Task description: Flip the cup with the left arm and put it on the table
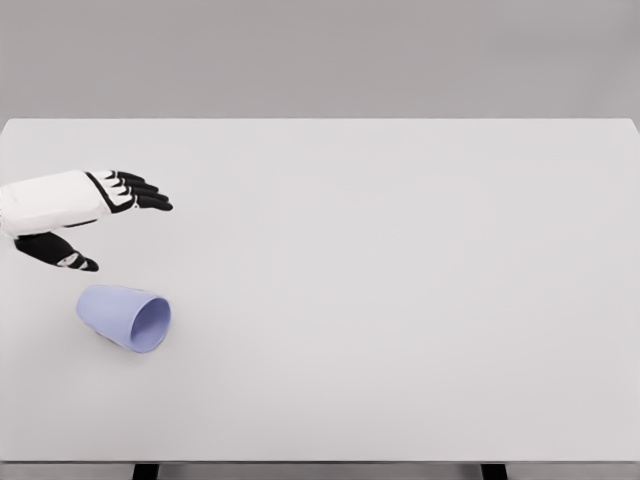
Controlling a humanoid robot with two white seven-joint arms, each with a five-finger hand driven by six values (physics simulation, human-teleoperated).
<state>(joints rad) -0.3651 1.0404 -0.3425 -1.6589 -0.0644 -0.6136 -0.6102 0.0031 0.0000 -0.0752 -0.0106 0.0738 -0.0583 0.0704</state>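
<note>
Pale lilac in colour, the cup (125, 317) lies on its side at the lower left of the frame, resting on the table (400, 280). Its open mouth faces toward the lower right, so I can see a little way into its smooth interior, and its closed base points toward the upper left. It casts a soft shadow on the surface beneath it.

Just above the cup, at the left edge of the frame, I see my left hand (85, 215) coming in from the left. The back of the hand and the wrist are white, and the fingers (135, 190) are black with white bands at the joints. The four fingers reach out to the right, held close together and nearly straight. The thumb (60, 252) sits lower, angled down and to the right, with a clear gap between it and the fingers. The hand is spread wide and holds nothing. It is near the cup but apart from it, with bare tabletop showing between the thumb and the cup.

The table is a plain, very light grey, and it fills most of the frame. A grey wall (320, 55) runs across the top, behind the table's far edge.
</note>
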